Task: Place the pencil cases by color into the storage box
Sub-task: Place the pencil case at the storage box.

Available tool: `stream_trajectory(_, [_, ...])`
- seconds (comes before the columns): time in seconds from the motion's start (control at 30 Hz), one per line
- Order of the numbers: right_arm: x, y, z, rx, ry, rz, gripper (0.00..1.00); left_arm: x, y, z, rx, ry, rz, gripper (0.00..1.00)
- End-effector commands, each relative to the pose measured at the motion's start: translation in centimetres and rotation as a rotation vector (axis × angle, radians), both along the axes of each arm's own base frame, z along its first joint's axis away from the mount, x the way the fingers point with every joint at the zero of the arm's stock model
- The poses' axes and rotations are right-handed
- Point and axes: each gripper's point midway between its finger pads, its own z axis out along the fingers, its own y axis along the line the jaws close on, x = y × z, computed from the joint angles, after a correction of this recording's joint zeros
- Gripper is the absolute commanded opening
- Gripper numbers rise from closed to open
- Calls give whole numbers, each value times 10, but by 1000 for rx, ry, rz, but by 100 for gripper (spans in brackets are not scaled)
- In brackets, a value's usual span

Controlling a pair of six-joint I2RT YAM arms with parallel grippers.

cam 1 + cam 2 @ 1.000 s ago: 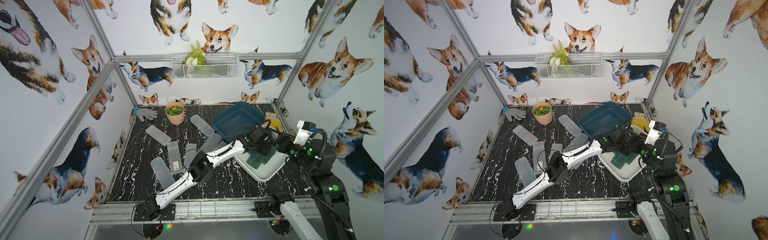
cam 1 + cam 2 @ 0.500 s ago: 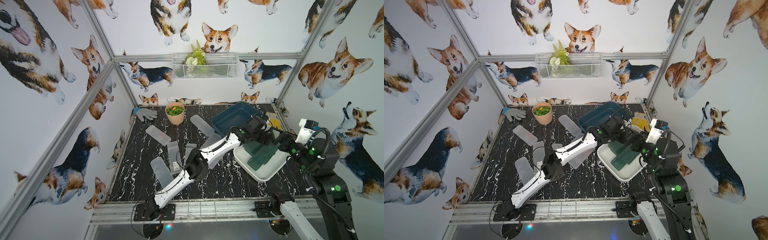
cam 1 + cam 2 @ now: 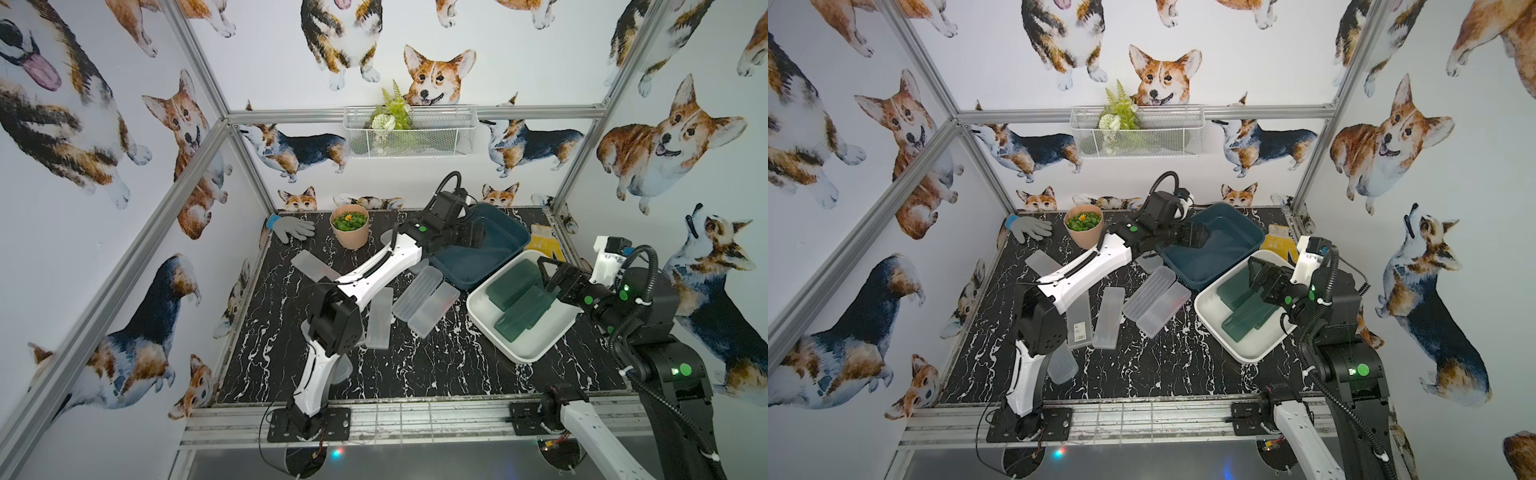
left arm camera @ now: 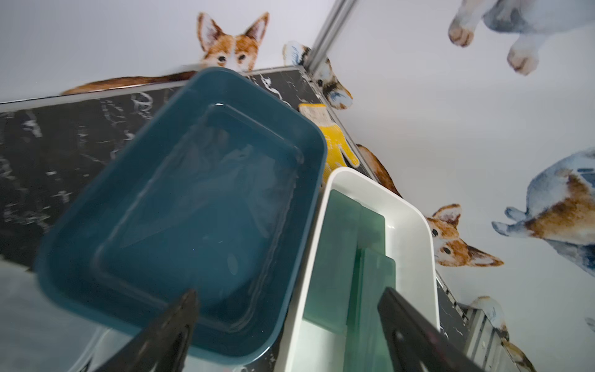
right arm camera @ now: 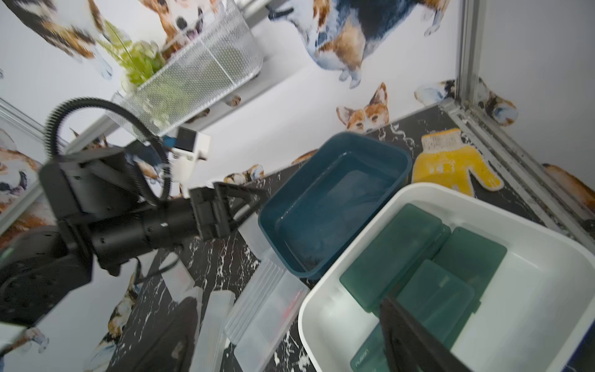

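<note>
Left pincer (image 4: 288, 294): I see it over the blue box (image 4: 141, 161), jaws spread wide, nothing between them.
Right pincer (image 3: 545, 274): over the white box (image 3: 557, 332), jaws apart, gripping nothing.
Green cases (image 3: 515, 286): several, overlapping, inside the white box by the worktop's (image 3: 415, 374) right edge.
Frosted cases (image 3: 428, 303): loose across the worktop's middle and toward its left edge; two lie side by side just beside the blue box.
Blue box: toward the far right corner; a pale blur on its floor, I cannot tell what.
</note>
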Motion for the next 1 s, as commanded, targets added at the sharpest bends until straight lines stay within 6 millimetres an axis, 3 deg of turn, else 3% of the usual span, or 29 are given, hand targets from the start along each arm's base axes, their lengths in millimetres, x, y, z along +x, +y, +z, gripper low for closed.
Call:
stream_trajectory(0.0, [-14, 13, -52, -41, 211, 103, 89, -7, 24, 23, -21, -55, 15, 90])
stream_trajectory(0.1, [-18, 17, -91, -77, 340, 156, 89, -27, 43, 23, 28, -60, -14, 90])
stream_trajectory(0.3, [-23, 24, -136, -120, 490, 238, 89, -76, 75, 31, 95, -76, -128, 91])
stream_trajectory(0.43, [-21, 24, -152, -177, 589, 204, 89, -97, 101, 30, 140, -89, -122, 92])
stream_trajectory(0.6, [-26, 28, -168, -81, 739, 109, 88, -117, 124, 25, 149, -73, -101, 92])
stream_trajectory(0.97, [-31, 32, -191, 230, 892, -227, 87, -137, 146, 21, 150, -48, -82, 92])
